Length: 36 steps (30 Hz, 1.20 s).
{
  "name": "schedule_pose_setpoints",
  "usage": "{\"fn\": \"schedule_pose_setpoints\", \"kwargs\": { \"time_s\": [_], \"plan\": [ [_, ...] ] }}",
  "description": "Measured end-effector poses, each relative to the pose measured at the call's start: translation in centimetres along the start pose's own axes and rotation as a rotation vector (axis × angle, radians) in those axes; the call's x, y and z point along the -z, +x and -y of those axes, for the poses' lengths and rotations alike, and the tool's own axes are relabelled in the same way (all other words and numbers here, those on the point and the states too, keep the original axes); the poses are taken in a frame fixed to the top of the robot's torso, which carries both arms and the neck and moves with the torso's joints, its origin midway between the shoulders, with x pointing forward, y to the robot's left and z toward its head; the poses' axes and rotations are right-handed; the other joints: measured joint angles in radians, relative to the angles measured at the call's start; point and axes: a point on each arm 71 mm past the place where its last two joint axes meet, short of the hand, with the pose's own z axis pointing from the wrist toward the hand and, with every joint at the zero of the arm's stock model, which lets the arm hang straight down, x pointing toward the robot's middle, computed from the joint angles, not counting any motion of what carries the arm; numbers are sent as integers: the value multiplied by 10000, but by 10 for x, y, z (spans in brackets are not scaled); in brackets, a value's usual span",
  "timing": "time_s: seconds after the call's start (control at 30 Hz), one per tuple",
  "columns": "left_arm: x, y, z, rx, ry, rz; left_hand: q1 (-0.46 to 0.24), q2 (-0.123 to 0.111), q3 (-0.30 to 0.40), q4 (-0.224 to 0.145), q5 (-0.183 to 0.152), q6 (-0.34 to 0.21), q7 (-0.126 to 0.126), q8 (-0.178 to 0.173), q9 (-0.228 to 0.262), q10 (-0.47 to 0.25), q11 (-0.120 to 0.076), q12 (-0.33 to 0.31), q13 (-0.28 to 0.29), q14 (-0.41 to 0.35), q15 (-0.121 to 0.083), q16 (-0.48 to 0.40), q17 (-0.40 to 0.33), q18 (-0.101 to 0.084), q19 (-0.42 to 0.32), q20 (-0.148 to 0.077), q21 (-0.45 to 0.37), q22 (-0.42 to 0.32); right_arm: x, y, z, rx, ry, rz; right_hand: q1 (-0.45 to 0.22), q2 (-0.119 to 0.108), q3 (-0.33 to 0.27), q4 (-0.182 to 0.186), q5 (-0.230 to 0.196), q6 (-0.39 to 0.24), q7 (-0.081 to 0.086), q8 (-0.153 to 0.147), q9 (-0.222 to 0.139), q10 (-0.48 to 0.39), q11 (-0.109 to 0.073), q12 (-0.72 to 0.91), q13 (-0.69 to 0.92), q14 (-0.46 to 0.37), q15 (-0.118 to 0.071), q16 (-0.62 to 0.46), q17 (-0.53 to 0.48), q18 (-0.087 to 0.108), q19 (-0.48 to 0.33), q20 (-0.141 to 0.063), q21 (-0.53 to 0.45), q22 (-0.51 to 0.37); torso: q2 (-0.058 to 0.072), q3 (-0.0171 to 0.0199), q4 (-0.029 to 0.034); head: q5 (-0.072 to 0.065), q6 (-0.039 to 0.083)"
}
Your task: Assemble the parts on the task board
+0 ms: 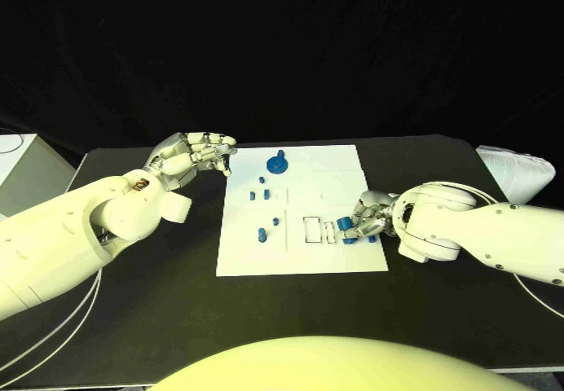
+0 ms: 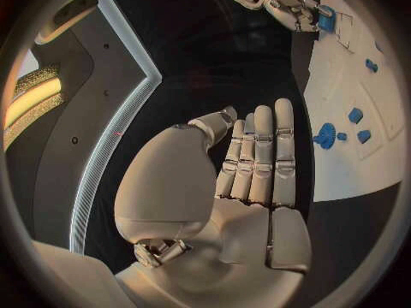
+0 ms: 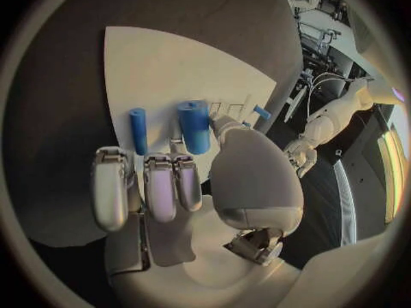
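I am steering two white arms over a black bench [image 1: 141, 277] with a white task board [image 1: 300, 244] in the middle. Nearest me, my right hand [image 1: 362, 220] hovers over the board's near right part, its fingers curled around a thick blue cylinder [image 3: 194, 126], thumb pressed to its side. Just beside those fingers lies a thinner blue peg [image 3: 138, 130], loose on the board. Immediately past the hand are two outlined rectangular slots [image 1: 311, 229], and beyond them several small blue parts [image 1: 261, 194] stand in a scattered row. Farther off, near the board's far edge, sits a round blue knob [image 1: 279, 163]. My left hand [image 1: 194, 155] hovers off the board's far left corner, fingers straight and close together, holding nothing.

I judge the main risk is the cylinder tilting in the grasp and jamming at its socket, or my fingers knocking the loose peg away. I can read no brands, labels or writing.
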Motion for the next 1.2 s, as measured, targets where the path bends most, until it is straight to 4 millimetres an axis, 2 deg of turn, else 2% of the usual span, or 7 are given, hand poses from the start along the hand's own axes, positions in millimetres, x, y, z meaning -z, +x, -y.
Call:
{"fn": "schedule_pose_setpoints", "kwargs": {
  "time_s": [0.23, 0.4, 0.5, 0.7, 0.87, 1.1, 1.2],
  "plan": [
    [0, 0, 0, -1, -20, -5, 0, 0, 0, 0, 0, 0, 0, 0, -9, 0, 0, 0, 8, 0, 0, 39, -1, 0, 0, 0, 0, 0, 10, -10, -6, -789, -128, -151, 0, 0, 43, 42, 0, 0, 0, 20, 4, 0, 0, 0, -1, 0, 0, 0, 0, 0, 0, 0, 0, -1, -3, -7, -7, 0, 32],
    [0, 0, 0, 2, -35, -15, 0, 0, 0, 0, 0, 0, 0, 0, -9, 0, 0, 0, 7, 0, 0, 39, 8, 0, 0, 0, 0, -2, 13, -8, -18, -1187, -355, -483, 0, 0, 94, 92, -3, 23, 23, 21, 5, 0, 0, 0, -1, 0, 0, 0, 0, 0, 0, 0, -1, -2, -3, -8, 0, -27, 52],
    [0, 0, 0, 4, -40, -21, 0, 0, 0, 0, 0, 0, 0, 0, -9, 0, 0, 0, 7, 0, 0, 39, 8, 0, 0, 0, 0, -9, 14, -5, -26, -1314, -505, -682, -45, -5, 111, 86, -164, 37, 37, 21, 5, 0, 1, 0, -1, 0, 1, 0, -1, 0, 0, 0, -1, -2, -1, -9, 1, -39, 65],
    [0, 1, 0, 7, -48, -38, 0, 0, 0, 0, 0, 0, 0, 0, -9, 0, 0, 0, 7, -1, 0, 39, 11, 1, 0, 0, 0, -9, 9, -4, -40, -1360, -682, -823, -472, -146, 303, -26, -387, 38, 36, 66, 131, -1, 1, 0, -1, 0, 1, 0, -1, 0, 0, 0, -7, -3, -1, -19, 2, -43, 73],
    [0, 1, 0, 13, -50, -62, 0, 0, 0, 0, 0, 0, 0, 0, -9, 0, 0, 0, 6, 0, 0, 39, 16, 0, 0, 0, 0, -9, 2, -5, -49, -1289, -742, -822, -562, -158, 305, -27, -452, 48, 25, 89, 126, -1, 1, 0, -1, 0, 1, 0, -1, 0, 0, 0, -7, -4, 5, -13, 10, -42, 72],
    [0, 2, 0, 16, -58, -77, 0, 0, 0, 0, 0, 0, 0, 0, -9, 0, 0, 0, 6, 0, 0, 39, 15, 1, 0, 0, 0, -8, -6, -5, -54, -1171, -700, -757, -562, -158, 305, -28, -454, 54, 19, 88, 116, -1, 2, 0, 7, 0, 1, -1, -2, -1, 0, 0, -7, -4, 14, -7, 15, 3, 49],
    [0, 2, 0, 14, -59, -82, 0, 0, 0, 0, 0, 0, 0, 0, -8, 0, 0, 0, 7, 0, 0, 39, 23, 0, 0, 0, 0, -8, -7, -5, -55, -1087, -691, -716, -703, -292, 305, -28, -601, 113, -40, 89, 116, -1, 2, 0, 7, 0, 1, -1, -1, 0, 0, 0, -7, -5, 13, -7, 9, 41, 29]
  ]
}}
